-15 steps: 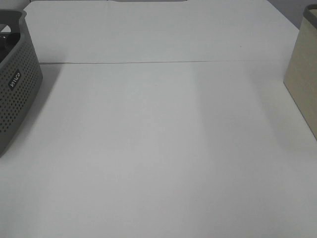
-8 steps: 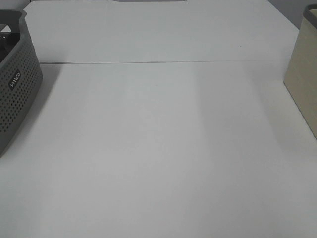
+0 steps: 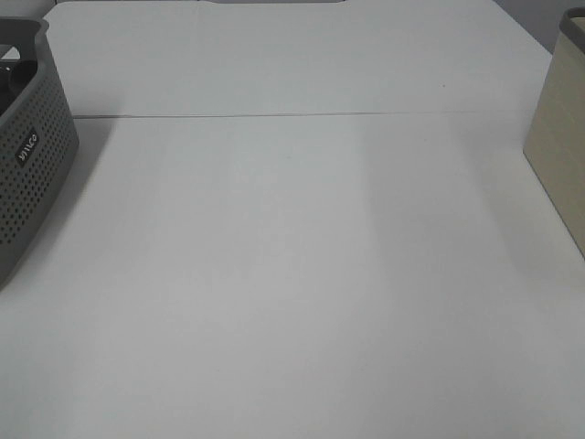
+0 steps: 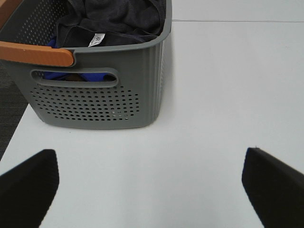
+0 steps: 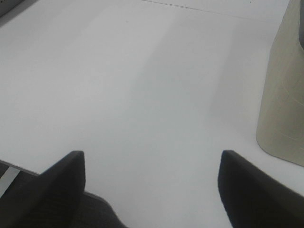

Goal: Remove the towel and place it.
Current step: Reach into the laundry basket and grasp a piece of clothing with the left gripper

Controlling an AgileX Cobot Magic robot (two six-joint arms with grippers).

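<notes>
The dark charcoal towel [image 4: 111,19] lies bunched inside the grey perforated basket [image 4: 99,99], with a white label showing and some blue cloth under it. In the exterior high view only the basket [image 3: 27,165] shows, at the left edge of the table; the towel is hidden there. My left gripper [image 4: 149,185] is open and empty, held back from the basket over the table. My right gripper [image 5: 152,190] is open and empty near the table's front edge. Neither gripper shows in the exterior high view.
A beige container [image 3: 562,137] stands at the right edge of the white table [image 3: 292,256]; it also shows in the right wrist view [image 5: 285,95]. The basket has an orange handle [image 4: 35,53]. A seam [image 3: 302,114] crosses the table at the back.
</notes>
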